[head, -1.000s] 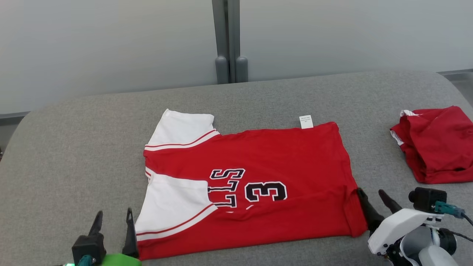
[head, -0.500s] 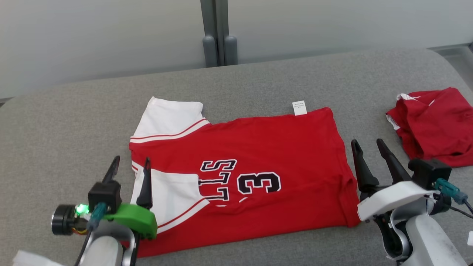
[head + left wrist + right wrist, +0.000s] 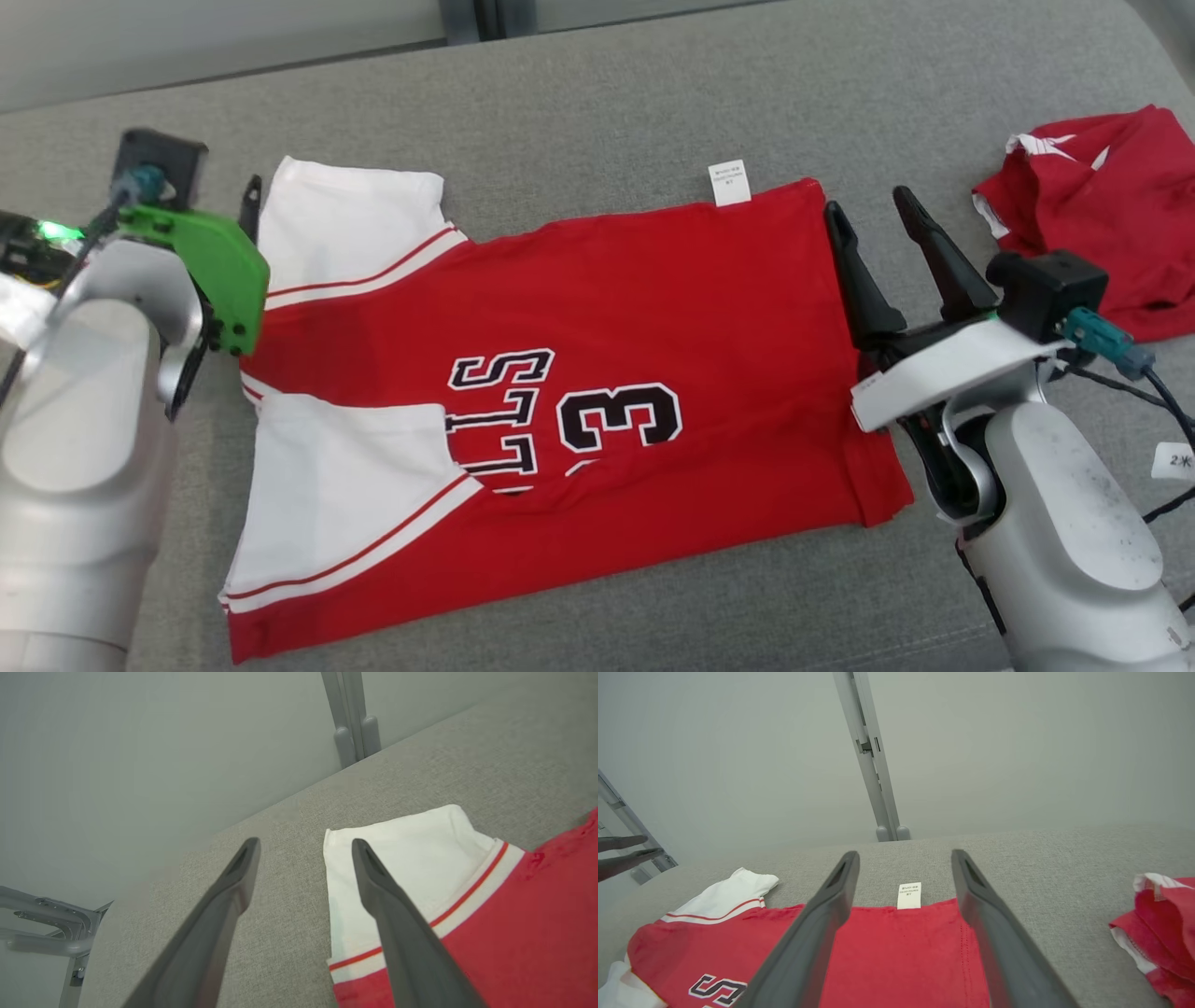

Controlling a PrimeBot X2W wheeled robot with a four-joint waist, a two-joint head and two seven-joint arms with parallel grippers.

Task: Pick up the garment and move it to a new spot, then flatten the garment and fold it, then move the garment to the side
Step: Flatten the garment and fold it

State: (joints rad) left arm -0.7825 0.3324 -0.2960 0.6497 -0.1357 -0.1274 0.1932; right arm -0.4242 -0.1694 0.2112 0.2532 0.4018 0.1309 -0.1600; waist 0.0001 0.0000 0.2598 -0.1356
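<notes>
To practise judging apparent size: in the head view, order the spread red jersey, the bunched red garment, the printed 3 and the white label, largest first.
1. spread red jersey
2. bunched red garment, though the picture's edge cuts it off
3. printed 3
4. white label

Garment (image 3: 597, 373) on table (image 3: 653, 84) — second garment (image 3: 1111, 205) lies right.

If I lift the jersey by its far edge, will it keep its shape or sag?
Probably sags: the jersey lies limp and flat, wrinkled at one end. Likely light, being thin cloth. Pushed, it would probably bunch rather than slide on the textured gray cover.
</notes>
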